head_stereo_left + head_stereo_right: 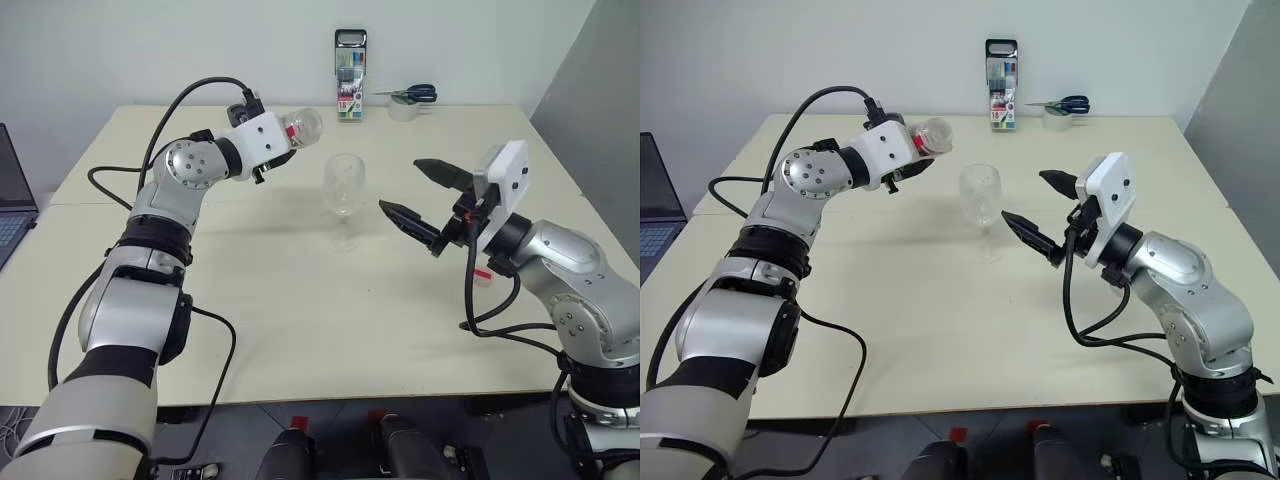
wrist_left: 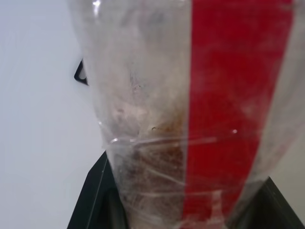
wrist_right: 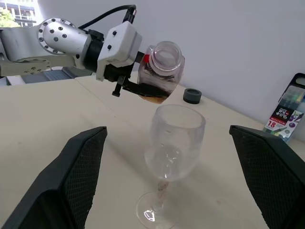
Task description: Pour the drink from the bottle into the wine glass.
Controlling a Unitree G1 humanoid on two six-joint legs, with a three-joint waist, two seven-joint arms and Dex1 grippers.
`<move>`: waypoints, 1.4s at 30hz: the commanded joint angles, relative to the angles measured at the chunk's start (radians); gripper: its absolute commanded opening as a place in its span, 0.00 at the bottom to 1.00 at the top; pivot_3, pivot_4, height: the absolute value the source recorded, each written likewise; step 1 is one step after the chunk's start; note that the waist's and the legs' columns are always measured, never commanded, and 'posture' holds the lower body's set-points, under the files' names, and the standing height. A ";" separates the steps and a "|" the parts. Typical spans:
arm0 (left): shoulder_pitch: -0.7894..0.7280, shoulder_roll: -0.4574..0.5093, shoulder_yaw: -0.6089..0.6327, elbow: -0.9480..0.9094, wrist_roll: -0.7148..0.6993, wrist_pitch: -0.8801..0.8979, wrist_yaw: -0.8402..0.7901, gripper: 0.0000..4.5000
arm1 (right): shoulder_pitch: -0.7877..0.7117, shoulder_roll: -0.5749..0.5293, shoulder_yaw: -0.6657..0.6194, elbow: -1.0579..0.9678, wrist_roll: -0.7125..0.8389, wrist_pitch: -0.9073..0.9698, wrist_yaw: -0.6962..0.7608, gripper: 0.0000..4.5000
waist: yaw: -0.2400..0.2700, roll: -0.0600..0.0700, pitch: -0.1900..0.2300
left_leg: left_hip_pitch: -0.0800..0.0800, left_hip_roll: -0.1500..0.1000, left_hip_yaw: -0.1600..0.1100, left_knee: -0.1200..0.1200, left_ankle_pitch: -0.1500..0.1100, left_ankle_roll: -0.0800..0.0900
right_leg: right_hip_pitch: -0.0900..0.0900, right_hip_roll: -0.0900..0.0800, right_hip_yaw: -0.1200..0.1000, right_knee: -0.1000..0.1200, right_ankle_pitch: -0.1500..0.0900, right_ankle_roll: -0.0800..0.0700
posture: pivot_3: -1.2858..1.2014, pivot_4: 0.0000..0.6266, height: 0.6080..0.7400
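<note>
- Spreading across most of the head views, the bench is a pale cream surface with a seam running from its left edge toward the middle, and it shows two slabs pushed together.
- Behind it a plain white wall fills the top of the frame; a grey panel stands at the upper right.
- At the far left edge a laptop corner sits on a neighbouring surface.
- At the top centre, against the wall, a pack of coloured pens stands upright; just right of it a pair of blue-handled scissors rests on a small white roll.
- The wine glass stands upright at the middle of the bench, its foot on the surface, and looks empty.
- The left pincer is clamped on the bottle, held tipped on its side up and left of the glass, well above the bench, with its open mouth facing the glass.
- The drink, reddish brown, pools along the low side of the tilted bottle in the right wrist view; a red label strip runs down the clear plastic in the left wrist view.
- The right pincer hangs just right of the glass with its black fingers spread wide, holding nothing and not touching the glass.
- A small dark round object lies on the bench behind the glass in the right wrist view.
</note>
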 commanded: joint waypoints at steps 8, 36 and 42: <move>-0.121 0.032 -0.083 0.072 0.147 -0.122 0.128 0.38 | 0.018 0.025 -0.007 -0.026 -0.035 -0.046 -0.002 0.98 | 0.001 0.000 0.000 | 0.000 -0.001 0.000 0.000 0.000 0.000 | 0.000 0.000 0.000 0.000 0.000 0.000 | 0.52 0.24 1.00; -0.226 0.030 -0.212 0.139 0.343 -0.208 0.320 0.38 | 0.027 0.059 0.005 -0.031 -0.071 -0.045 -0.002 0.98 | 0.000 0.000 0.000 | 0.000 -0.005 0.001 0.001 0.000 0.000 | -0.001 0.000 0.000 0.002 0.000 0.000 | 0.52 0.24 1.00; -0.249 0.031 -0.236 0.155 0.374 -0.213 0.352 0.38 | 0.026 0.061 0.003 -0.031 -0.073 -0.043 -0.004 0.98 | 0.000 0.000 0.000 | 0.000 -0.007 0.001 0.001 0.000 0.000 | -0.001 0.000 0.000 0.003 0.000 0.000 | 0.52 0.24 1.00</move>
